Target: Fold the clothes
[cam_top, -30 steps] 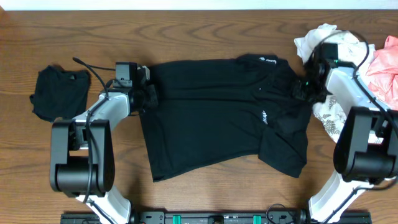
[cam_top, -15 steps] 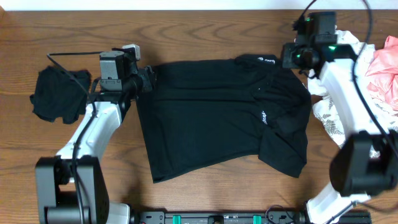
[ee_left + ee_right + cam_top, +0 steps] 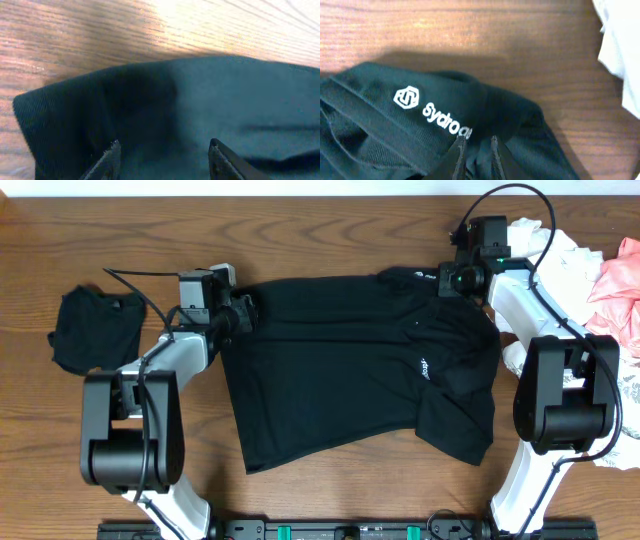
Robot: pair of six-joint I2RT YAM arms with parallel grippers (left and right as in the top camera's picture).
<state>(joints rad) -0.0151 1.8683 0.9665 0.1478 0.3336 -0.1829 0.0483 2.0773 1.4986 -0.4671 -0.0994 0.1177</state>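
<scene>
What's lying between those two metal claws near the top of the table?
The black shirt: its top edge stretches from the left gripper to the right gripper, clearest in the overhead view.

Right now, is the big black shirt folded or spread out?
Spread out: the black shirt lies flat and open across the table, bunched only near its collar end.

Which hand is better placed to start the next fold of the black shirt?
Neither stands out: the right hand is slightly open above the black shirt; the left hand stands open over the shirt's edge, gripping nothing.
</scene>
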